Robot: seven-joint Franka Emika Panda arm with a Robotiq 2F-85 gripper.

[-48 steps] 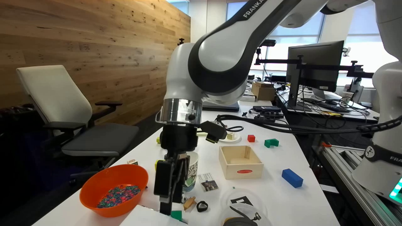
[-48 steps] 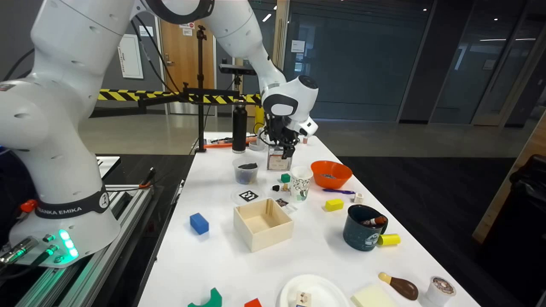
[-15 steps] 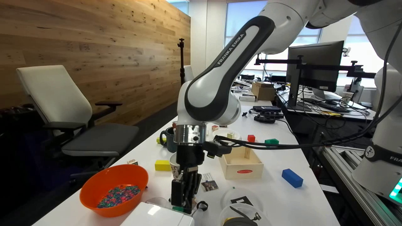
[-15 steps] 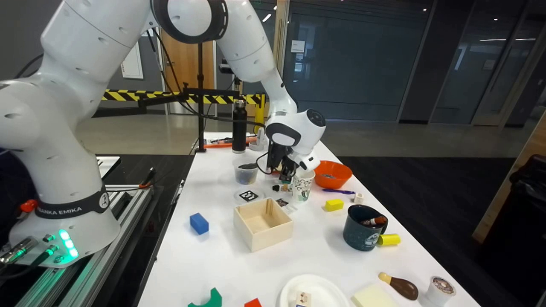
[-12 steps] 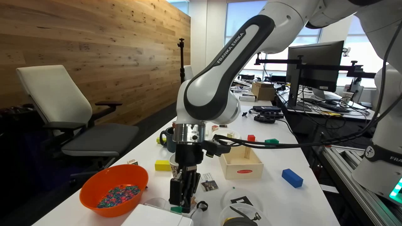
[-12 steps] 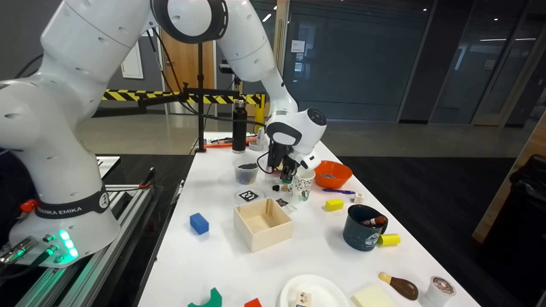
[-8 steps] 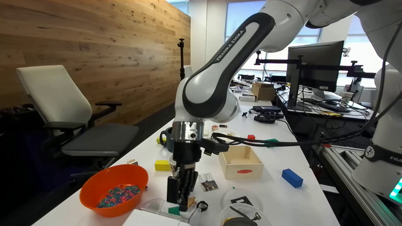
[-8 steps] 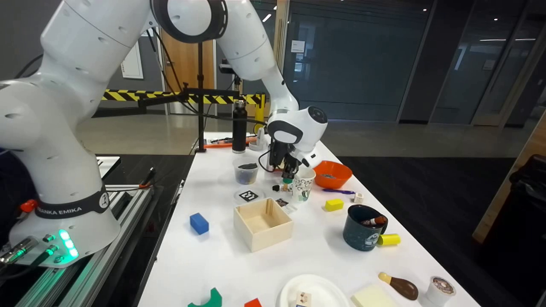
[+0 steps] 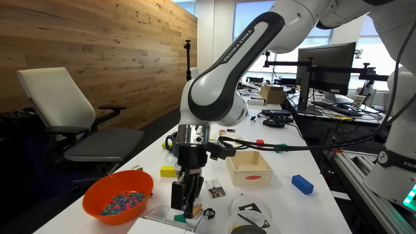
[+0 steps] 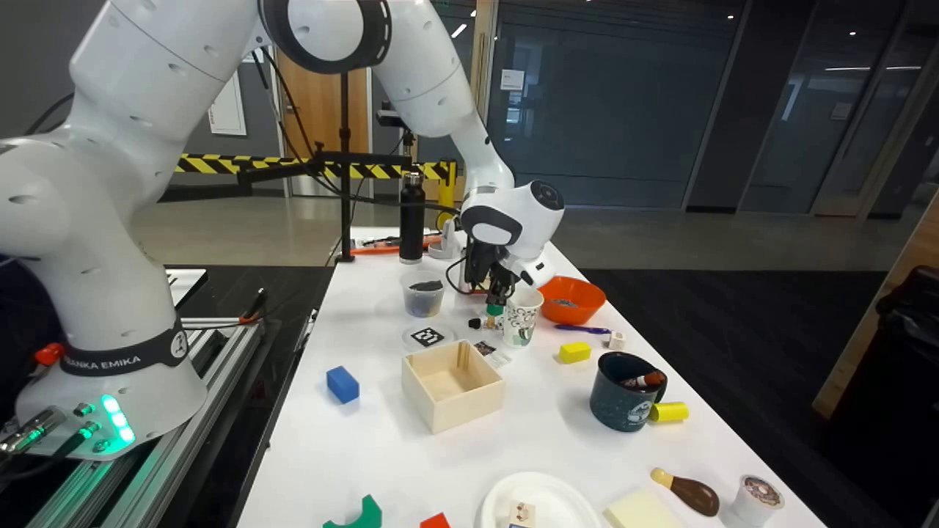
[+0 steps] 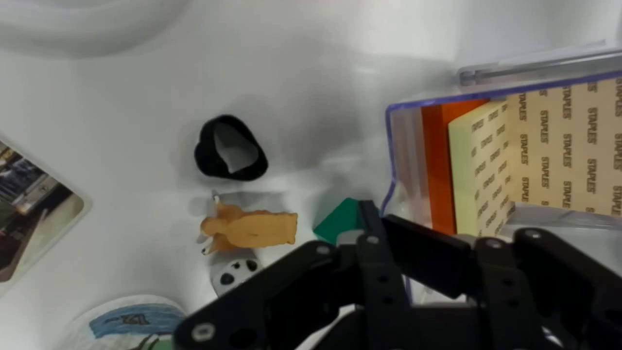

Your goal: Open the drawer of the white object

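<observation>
The white object [image 9: 156, 228] shows only partly, at the bottom edge of an exterior view. Its clear drawer [image 9: 162, 213] sticks out from it, standing open. From the wrist view, the purple-edged drawer rim [image 11: 427, 102] surrounds sticky-note pads [image 11: 486, 165] and an orange piece. My gripper [image 11: 381, 216] is shut, its fingertips meeting over the drawer's front edge with nothing seen between them. Whether they touch that edge I cannot tell. In both exterior views the gripper [image 9: 187, 215] points down beside the drawer front, and the arm hides most of the white object in an exterior view.
Close to the drawer front lie a green block [image 11: 340, 221], a wooden figure [image 11: 257, 228], a panda-faced piece [image 11: 235, 277] and a black ring [image 11: 228, 150]. A paper cup [image 10: 521, 319] and an orange bowl [image 9: 118, 198] stand nearby, as does a clear tub [image 9: 250, 224].
Since about three seconds ago the drawer has come out and the gripper has shifted away from the white object. Over the last second the gripper rose slightly and the white object's top settled lower.
</observation>
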